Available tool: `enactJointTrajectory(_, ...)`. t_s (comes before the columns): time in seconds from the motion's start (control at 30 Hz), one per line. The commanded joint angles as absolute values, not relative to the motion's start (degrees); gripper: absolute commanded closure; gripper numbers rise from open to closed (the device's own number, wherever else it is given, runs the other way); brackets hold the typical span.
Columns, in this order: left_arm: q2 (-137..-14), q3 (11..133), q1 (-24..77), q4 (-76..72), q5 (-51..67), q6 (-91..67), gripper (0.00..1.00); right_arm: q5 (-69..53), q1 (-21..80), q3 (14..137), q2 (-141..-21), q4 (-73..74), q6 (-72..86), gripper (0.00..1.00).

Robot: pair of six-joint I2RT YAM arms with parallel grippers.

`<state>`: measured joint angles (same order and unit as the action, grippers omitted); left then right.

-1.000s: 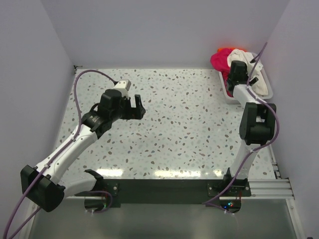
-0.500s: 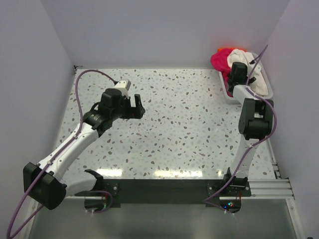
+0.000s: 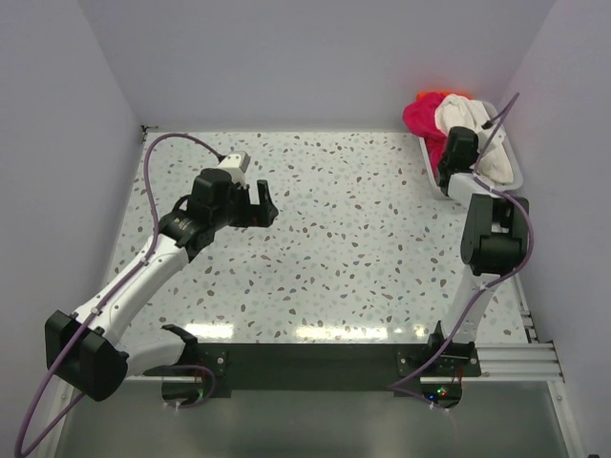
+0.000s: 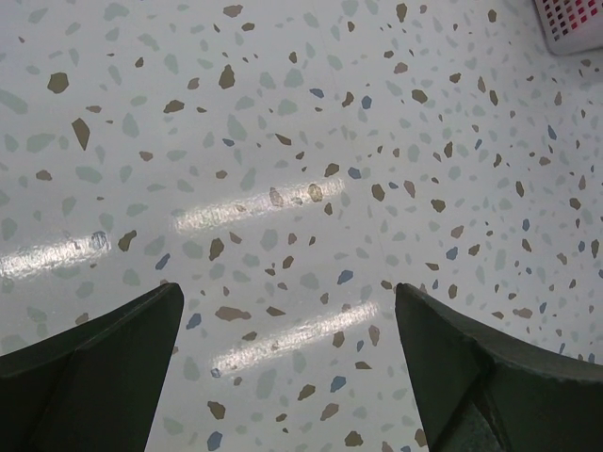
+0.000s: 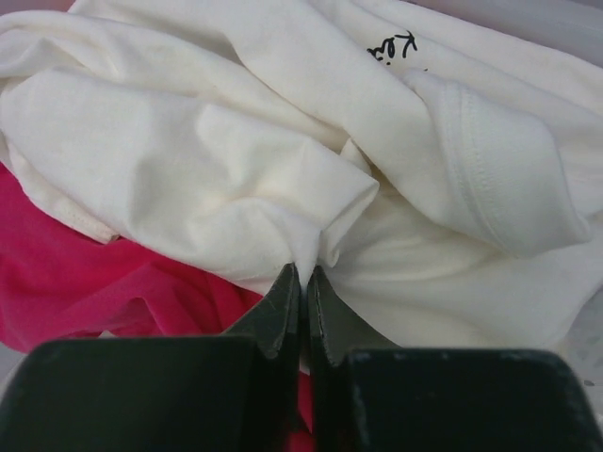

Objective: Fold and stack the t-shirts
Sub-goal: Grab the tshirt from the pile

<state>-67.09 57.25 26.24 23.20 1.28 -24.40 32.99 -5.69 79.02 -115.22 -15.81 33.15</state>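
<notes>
A heap of t-shirts fills the white basket [image 3: 442,186] at the back right. The cream-white t-shirt [image 3: 461,116] [image 5: 283,141] lies on top, over a magenta-pink one [image 3: 420,116] [image 5: 85,282]; a bit of orange cloth [image 3: 452,93] shows behind. My right gripper [image 3: 455,143] [image 5: 303,273] reaches into the basket and is shut on a pinched fold of the cream-white shirt. My left gripper [image 3: 268,202] [image 4: 287,301] hovers open over the bare table at the left, nothing between its fingers.
The speckled table [image 3: 334,239] is walled at the back and on both sides. The basket's corner [image 4: 570,24] shows at the top right of the left wrist view. A dark rail [image 3: 315,367] runs along the near edge between the arm bases.
My right gripper closed from open onto the cream-white shirt's fold and shifted slightly toward the front of the basket. The left arm barely moved.
</notes>
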Motion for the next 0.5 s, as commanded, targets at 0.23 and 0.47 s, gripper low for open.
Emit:
enactJointTrajectory(0.23,-65.9,56.3,25.8,19.6,4.0,-23.7,0.0,33.0,-5.3,66.5,-100.4,-30.6,30.7,1.0)
enactJointTrajectory(0.47,-64.9,56.2,25.7,18.9,5.0,-23.8,0.0,33.1,-3.9,61.0,-92.2,-33.0,28.5,1.0)
